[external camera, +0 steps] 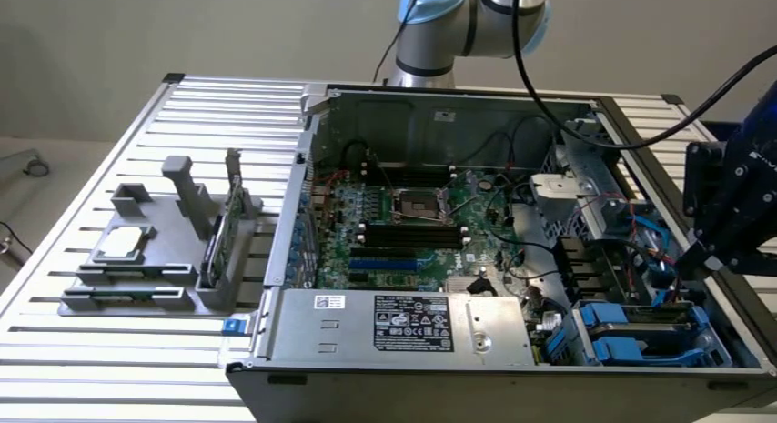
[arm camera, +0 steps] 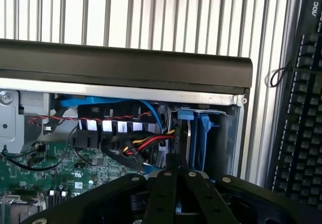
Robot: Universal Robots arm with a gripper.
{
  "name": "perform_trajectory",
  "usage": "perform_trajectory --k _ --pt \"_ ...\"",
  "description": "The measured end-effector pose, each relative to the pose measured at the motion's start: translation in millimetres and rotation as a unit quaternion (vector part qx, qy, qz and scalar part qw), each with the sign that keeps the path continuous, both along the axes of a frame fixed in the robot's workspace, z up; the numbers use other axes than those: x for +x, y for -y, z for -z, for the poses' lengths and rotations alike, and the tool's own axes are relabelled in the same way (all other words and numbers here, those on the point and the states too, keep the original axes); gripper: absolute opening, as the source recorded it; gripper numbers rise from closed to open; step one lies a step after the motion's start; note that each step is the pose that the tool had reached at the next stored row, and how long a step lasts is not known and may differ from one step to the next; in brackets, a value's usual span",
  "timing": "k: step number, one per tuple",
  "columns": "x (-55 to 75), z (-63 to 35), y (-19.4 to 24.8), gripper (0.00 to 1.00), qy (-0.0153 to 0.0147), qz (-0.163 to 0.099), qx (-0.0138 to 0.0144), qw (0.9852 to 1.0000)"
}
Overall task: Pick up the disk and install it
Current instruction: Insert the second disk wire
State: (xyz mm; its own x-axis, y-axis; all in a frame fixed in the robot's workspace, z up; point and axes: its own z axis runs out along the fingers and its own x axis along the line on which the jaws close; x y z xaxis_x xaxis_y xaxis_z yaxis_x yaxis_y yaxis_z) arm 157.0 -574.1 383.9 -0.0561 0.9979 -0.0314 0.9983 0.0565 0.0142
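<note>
Two fingers pressed together with nothing between them: that is how my gripper is standing, jaws narrowed right down to a single blunt tip. I am hovering over the drive-bay corner of the open computer case, and I am judging the step in hand to be the seating of the disk, which looks to be sitting upright in its bay already, blue rails framing it.

To do this well, I am thinking the closed tip should be bearing squarely on the carrier's edge, pushing straight along the bay's rails and not at a slant, so the carrier is not jamming. I am also minding the red, yellow and black cables, which are bunching close beside the jaws and could be snagging on them.

Relative to the jaws, the disk is lying just ahead of and below my fingertips, near but apart as far as I can tell; whether I am touching it, I cannot say. A black keyboard is lying outside the case, well off to the side of the jaws.
</note>
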Motion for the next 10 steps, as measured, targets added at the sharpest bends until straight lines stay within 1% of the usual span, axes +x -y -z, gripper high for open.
perform_trajectory --k 3,4,8,10 --pt "-1.8 -1.8 0.0 0.12 -0.0001 0.001 0.0003 1.0000" --pt "-2.8 -1.8 0.0 0.18 -0.0001 0.002 0.0004 1.0000" --pt "-9.9 -1.9 0.0 0.18 -0.0002 0.002 0.0003 1.0000" --pt "-14.1 -2.0 0.0 0.20 -0.0003 0.002 0.0003 1.0000"
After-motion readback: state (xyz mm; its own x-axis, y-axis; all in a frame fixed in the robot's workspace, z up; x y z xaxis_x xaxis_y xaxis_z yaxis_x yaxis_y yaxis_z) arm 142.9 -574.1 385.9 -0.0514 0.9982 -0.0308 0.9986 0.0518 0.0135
